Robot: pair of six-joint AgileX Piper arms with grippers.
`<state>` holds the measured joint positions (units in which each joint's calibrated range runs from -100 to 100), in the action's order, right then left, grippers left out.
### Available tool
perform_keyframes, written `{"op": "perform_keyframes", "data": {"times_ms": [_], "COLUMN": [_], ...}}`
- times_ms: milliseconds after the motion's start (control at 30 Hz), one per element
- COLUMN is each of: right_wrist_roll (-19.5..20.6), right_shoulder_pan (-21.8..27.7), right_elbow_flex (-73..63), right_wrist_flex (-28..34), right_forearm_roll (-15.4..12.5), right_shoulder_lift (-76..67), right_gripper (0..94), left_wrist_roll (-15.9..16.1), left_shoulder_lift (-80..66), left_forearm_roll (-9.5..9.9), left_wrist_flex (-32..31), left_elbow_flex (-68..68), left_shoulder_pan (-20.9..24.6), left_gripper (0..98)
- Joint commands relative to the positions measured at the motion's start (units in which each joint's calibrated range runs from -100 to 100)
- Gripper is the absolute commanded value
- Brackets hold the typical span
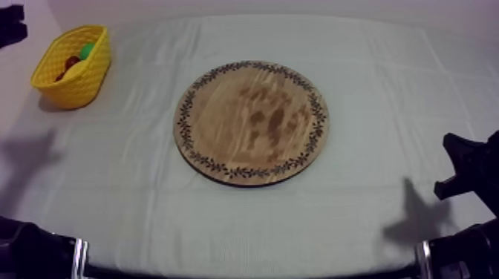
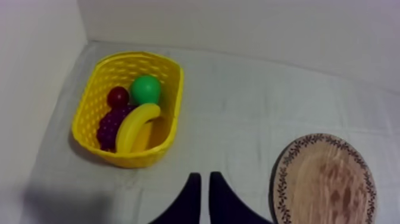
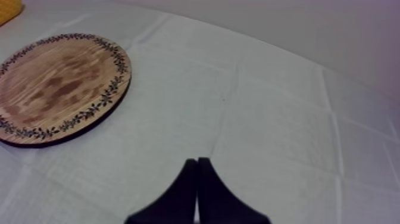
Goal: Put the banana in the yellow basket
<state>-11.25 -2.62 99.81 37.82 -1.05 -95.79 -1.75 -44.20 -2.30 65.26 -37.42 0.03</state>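
The banana [image 2: 136, 126] lies inside the yellow basket [image 2: 172, 107], on top of a bunch of grapes [image 2: 109, 128] and next to a small red fruit [image 2: 118, 96] and a green ball [image 2: 146, 89]. My left gripper [image 2: 205, 182] hangs over the cloth on the near side of the basket, shut on nothing. The round wooden board [image 1: 251, 122] sits bare in the middle of the table. The basket [image 1: 74, 65] stands at the far left. My right gripper [image 3: 197, 164] is shut and holds nothing, low at the right side [image 1: 466, 169], away from the board [image 3: 56, 86].
A part of my left arm [image 1: 11, 26] shows as a black shape at the far left corner, beside the basket. The grey-white cloth [image 1: 386, 96] stretches flat around the board. A pale wall [image 2: 36, 71] rises just left of the basket.
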Motion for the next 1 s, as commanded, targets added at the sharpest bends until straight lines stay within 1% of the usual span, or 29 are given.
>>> {"op": "perform_keyframes", "data": {"times_ms": [0,100,233,333,433,600,767,967], "right_wrist_roll": [-0.01,-0.01,-0.01,0.01,0.01,0.00,-0.01,-0.01], "right_shoulder_pan": [0.01,0.01,0.01,0.01,0.01,0.01,0.01,0.01], "right_elbow_flex": [-0.03,-0.03,-0.03,-0.03,-0.03,-0.03,-0.03,-0.03], "right_wrist_flex": [0.00,0.00,0.00,0.00,0.00,0.00,0.00,0.00], "right_forearm_roll": [0.00,0.00,0.00,0.00,0.00,0.00,0.00,0.00], "right_shoulder_lift": [0.03,0.03,0.03,0.03,0.03,0.03,0.03,0.03], "right_gripper": [0.2,0.2,0.2,0.2,0.2,0.2,0.2,0.2], "left_wrist_roll": [0.13,0.42,0.91,1.43,1.52,1.65,2.11,0.69], "left_shoulder_lift": [-9.57,-15.36,-22.49,-26.76,-30.87,-37.82,-43.35,-48.33], "left_forearm_roll": [-0.46,-1.64,-3.90,-5.52,-6.23,-6.31,-6.13,-3.56], "left_wrist_flex": [-6.85,-12.94,-20.43,-24.72,-27.53,-29.29,-29.24,-28.16], "left_elbow_flex": [-12.78,-22.41,-35.11,-43.02,-48.82,-54.83,-58.90,-60.30], "left_shoulder_pan": [-0.04,-0.20,-0.16,-0.09,-0.17,-0.10,-0.01,-0.30], "left_gripper": [0.7,0.3,0.1,0.0,0.0,0.0,0.0,0.0]}}
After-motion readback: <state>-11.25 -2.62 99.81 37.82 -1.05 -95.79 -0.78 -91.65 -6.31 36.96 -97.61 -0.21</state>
